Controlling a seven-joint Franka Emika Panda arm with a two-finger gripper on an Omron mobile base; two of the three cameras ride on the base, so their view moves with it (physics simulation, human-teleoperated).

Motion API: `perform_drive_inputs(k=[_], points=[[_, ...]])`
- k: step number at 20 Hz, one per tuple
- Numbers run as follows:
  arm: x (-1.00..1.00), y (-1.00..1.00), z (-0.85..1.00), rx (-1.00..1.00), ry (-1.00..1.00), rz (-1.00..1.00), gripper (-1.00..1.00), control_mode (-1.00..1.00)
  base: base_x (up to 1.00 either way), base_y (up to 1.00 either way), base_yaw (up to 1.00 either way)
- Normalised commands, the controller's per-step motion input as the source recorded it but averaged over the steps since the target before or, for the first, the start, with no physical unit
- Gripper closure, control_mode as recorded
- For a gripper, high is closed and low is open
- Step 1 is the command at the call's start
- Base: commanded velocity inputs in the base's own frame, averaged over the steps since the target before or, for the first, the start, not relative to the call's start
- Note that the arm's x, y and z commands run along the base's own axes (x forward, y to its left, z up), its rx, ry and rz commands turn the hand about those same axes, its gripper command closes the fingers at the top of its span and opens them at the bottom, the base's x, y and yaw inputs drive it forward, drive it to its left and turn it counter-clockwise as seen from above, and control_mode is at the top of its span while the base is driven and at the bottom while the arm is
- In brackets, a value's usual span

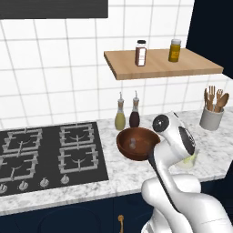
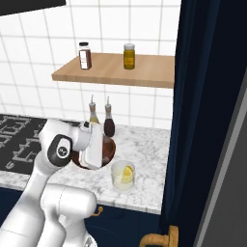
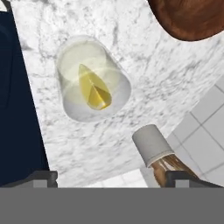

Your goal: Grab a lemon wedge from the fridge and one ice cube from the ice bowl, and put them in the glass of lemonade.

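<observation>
Lemon wedge [image 3: 94, 87] sits inside glass of lemonade [image 3: 92, 78], on marble counter [image 3: 144, 87] near front edge. Gripper [image 3: 111, 177] hangs above glass, jaws wide apart, nothing between them. Ice bowl [image 1: 138, 143] just beside glass, w/ small pale ice cube [image 1: 132, 145] inside. Utensil holder [image 1: 212, 117] w/ wooden spoons stands near wall, apart from glass. Two bottles [image 1: 127, 114] behind bowl. Stove [image 1: 48, 152] well apart, at counter's far end. Two jars [image 1: 157, 52] up on wooden shelf [image 1: 159, 66].

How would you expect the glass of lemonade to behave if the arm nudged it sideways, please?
The glass of lemonade looks short and wide, so probably slides rather than tips. Its liquid, with the lemon wedge inside, could slosh. The marble counter looks smooth.
</observation>
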Motion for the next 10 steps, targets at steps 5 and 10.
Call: perform_drive_inputs(k=[5, 10], points=[[-0.10, 0.73, 0.14, 0.17, 0.00, -0.01, -1.00, -1.00, 0.00, 0.00, 0.00], [0.02, 0.41, 0.00, 0.55, 0.02, -0.04, -1.00, -1.00, 0.00, 0.00, 0.00]])
